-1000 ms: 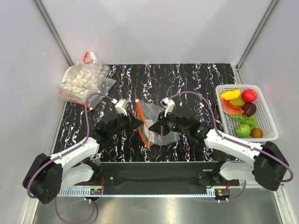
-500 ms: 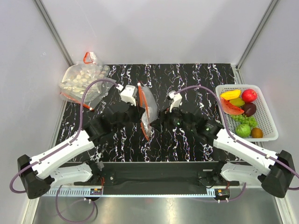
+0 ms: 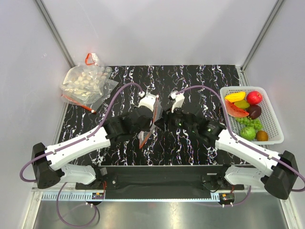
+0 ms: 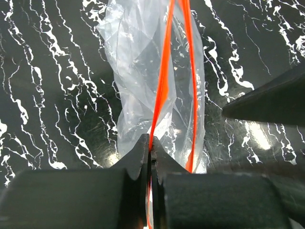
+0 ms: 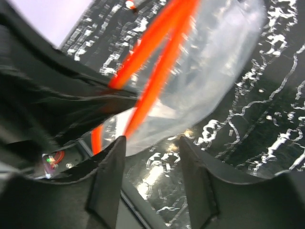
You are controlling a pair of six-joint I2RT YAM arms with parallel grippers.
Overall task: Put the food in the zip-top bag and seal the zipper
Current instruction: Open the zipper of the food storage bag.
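The left end effector (image 4: 150,152) is pinched shut on what looks like one lip of the zipper (image 4: 164,81). The zip-top bag (image 4: 136,62), no longer stretched between both arms, hangs edge-on, well apart from the basket (image 3: 275,125). The right end effector (image 5: 150,148) has released it and stands open on the bag's basket side. The food (image 3: 244,113) still lies in the basket, so loading looks next.

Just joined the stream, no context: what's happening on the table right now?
The left tool is shut on the zipper of the zip-top bag, pinching the red-orange strip. The right tool is open right beside the bag, holding nothing. The bag's mouth is parted and it looks empty; the fruit sits in the basket on the right. Nothing is packed or sealed yet.
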